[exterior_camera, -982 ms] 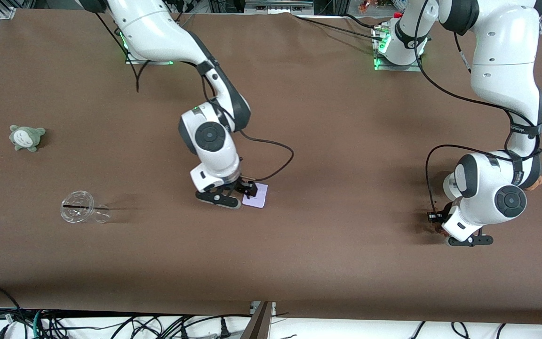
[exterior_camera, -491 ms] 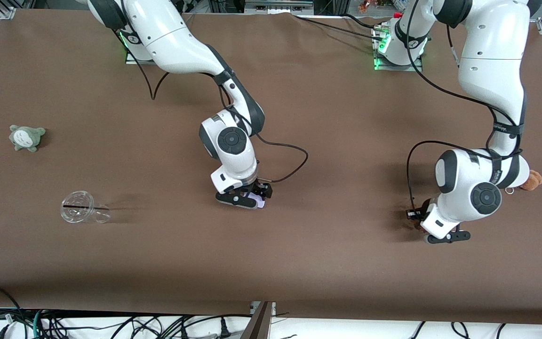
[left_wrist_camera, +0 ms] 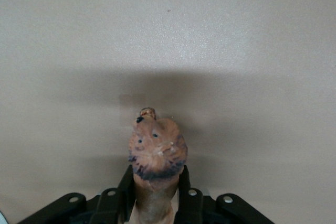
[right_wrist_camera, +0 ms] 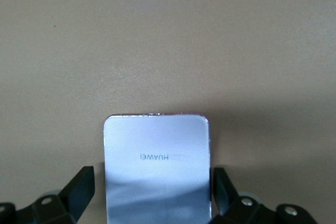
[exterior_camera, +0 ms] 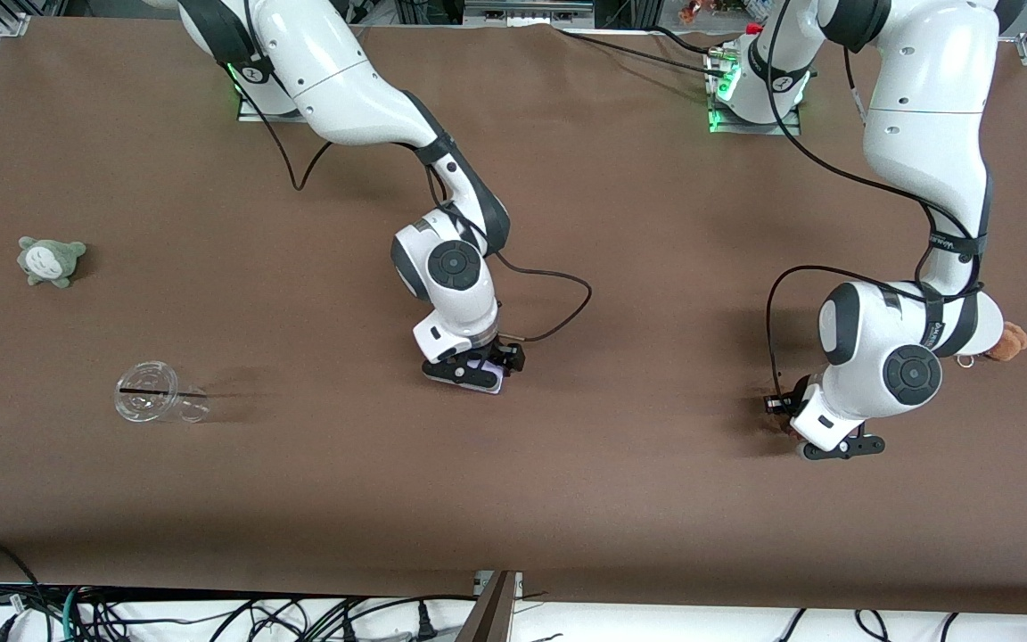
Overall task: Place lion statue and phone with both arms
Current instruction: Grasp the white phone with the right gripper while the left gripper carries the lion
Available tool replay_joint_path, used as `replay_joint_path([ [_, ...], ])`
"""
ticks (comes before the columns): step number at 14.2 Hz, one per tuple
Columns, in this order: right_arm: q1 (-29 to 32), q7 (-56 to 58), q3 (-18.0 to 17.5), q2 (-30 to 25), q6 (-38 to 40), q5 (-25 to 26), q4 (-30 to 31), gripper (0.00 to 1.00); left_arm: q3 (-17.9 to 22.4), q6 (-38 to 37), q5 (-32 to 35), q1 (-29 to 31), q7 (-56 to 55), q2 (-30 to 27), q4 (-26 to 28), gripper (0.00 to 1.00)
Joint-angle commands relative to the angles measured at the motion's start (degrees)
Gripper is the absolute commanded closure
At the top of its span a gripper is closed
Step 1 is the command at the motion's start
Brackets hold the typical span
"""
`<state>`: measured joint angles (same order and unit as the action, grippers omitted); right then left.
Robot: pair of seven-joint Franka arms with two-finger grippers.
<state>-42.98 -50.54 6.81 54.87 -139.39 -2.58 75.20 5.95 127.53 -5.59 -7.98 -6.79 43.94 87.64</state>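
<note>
The phone (exterior_camera: 493, 382), a pale lavender rectangle, lies flat on the brown table near the middle. My right gripper (exterior_camera: 476, 373) is down over it. In the right wrist view the phone (right_wrist_camera: 156, 166) lies between the fingers (right_wrist_camera: 84, 179) of the right gripper (right_wrist_camera: 152, 179), with a small gap showing at one edge; the gripper is open. My left gripper (exterior_camera: 806, 434) is shut on the lion statue (exterior_camera: 781, 426), just over the table toward the left arm's end. The left wrist view shows the lion's maned head (left_wrist_camera: 157, 150) sticking out of the left gripper (left_wrist_camera: 154, 187).
A brown plush with a metal ring (exterior_camera: 1008, 341) lies beside the left arm's wrist. A clear plastic cup (exterior_camera: 152, 403) lies on its side, and a grey-green plush (exterior_camera: 52, 260) sits toward the right arm's end. A black cable (exterior_camera: 558, 308) loops beside the right wrist.
My right gripper has moved over the phone, which stayed in place. My left gripper has carried the lion statue toward the table's middle.
</note>
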Motion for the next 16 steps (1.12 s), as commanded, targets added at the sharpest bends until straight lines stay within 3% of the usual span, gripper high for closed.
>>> replay_joint_path([
  [1,-0.5,-0.7,0.6,1.5,-0.4,0.4,-1.7,0.04,0.2,0.6,2.0,-0.2,0.1,-0.4,0.6,1.00],
  [2,-0.5,-0.2,0.6,1.6,-0.4,0.4,-1.7,0.37,0.2,0.8,2.3,-0.3,0.2,0.0,0.6,1.00],
  [3,-0.5,0.1,0.6,1.6,-0.4,0.5,-1.7,0.50,0.2,1.8,3.2,-0.2,0.1,0.0,0.6,1.00],
  [8,0.5,5.2,1.4,-1.1,4.7,0.5,-1.8,0.52,0.2,2.6,3.7,-0.2,0.1,0.2,0.7,1.00],
  [9,1.6,8.4,1.9,-2.5,7.3,0.3,-1.8,0.52,0.2,2.6,3.8,-0.2,0.2,0.1,0.6,0.91],
  [16,16.2,37.9,1.7,-9.1,17.0,-1.6,-0.8,0.51,0.2,2.5,3.8,0.0,0.2,0.0,0.6,0.91],
])
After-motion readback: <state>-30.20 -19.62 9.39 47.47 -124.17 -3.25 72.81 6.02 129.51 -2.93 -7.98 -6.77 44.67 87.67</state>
